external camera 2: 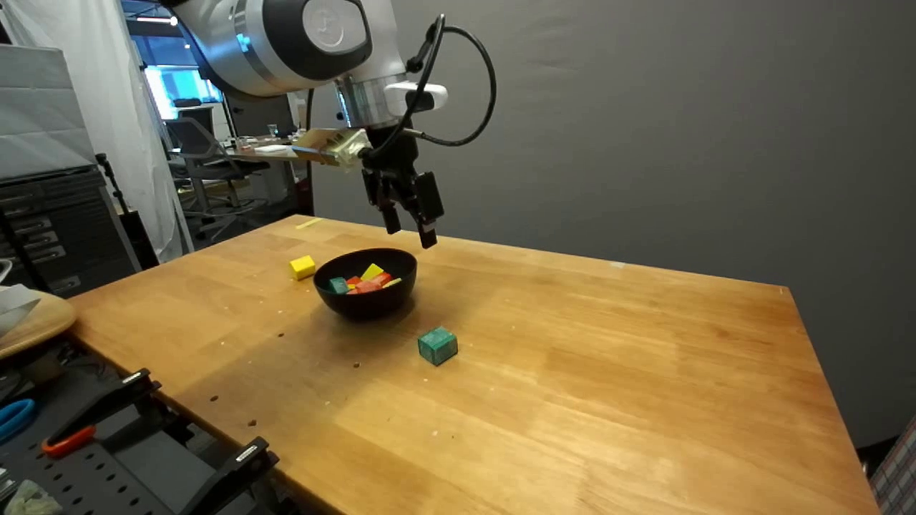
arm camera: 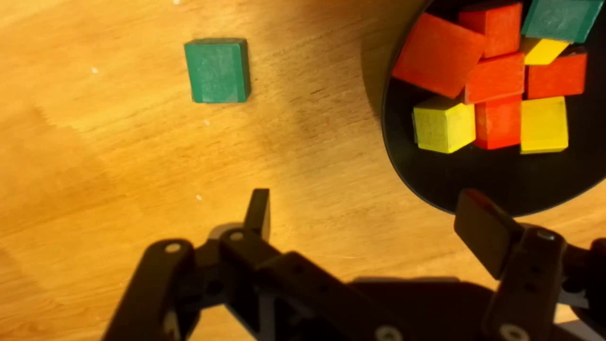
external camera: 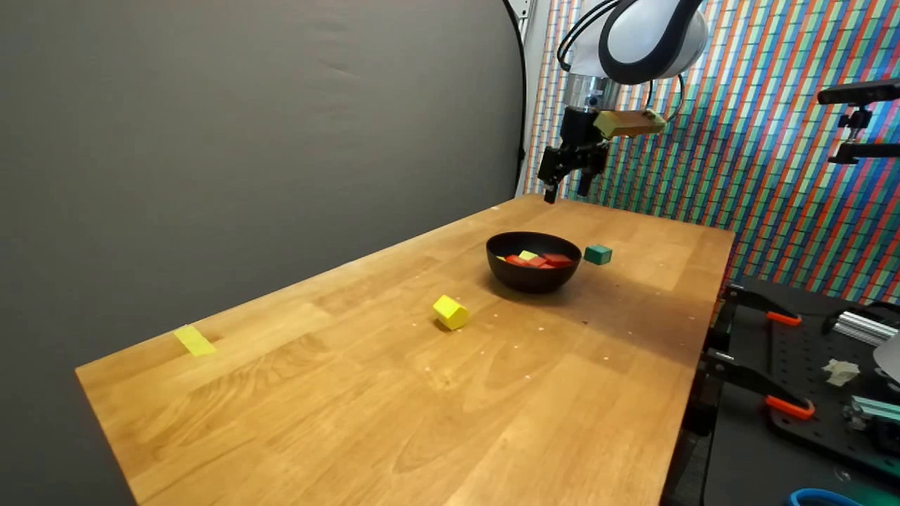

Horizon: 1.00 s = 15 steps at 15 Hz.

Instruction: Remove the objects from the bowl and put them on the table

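Along one side of the wooden table [external camera: 394,393] stands a grey screen [external camera: 281,140]. On this table there is a black bowl [external camera 2: 365,307], and red, yellow and green blocks [arm camera: 494,78] lie inside it. One green block [external camera 2: 438,346] and one yellow block [external camera: 450,313] lie directly on the table, outside the bowl, on different sides of it. In both exterior views the tool [external camera 2: 411,236] hangs above the table; the wrist view shows its two fingers [arm camera: 490,232] wide apart. A flat yellow strip [external camera: 195,340] is close to the table's edge.
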Tool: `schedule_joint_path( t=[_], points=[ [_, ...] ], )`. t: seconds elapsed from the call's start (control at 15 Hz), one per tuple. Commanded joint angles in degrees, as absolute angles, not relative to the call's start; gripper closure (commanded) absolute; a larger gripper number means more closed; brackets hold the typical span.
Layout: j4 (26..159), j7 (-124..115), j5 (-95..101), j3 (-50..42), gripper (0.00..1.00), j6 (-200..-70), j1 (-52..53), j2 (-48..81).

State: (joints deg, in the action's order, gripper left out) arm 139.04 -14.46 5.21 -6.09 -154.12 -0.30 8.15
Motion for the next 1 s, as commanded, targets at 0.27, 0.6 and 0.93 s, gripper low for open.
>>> schedule_joint_path(
  t=[0.27, 0.6, 0.93],
  points=[
    [134.03, -12.17, 3.04, -1.41, 0.00, -154.48, 1.74, 16.53],
    [129.71, -8.10, 3.72, -0.37, 0.00, -152.70, 2.30, 22.90],
    [124.58, -4.02, 3.87, 0.20, 0.00, -150.35, 2.32, 28.87]
  ],
)
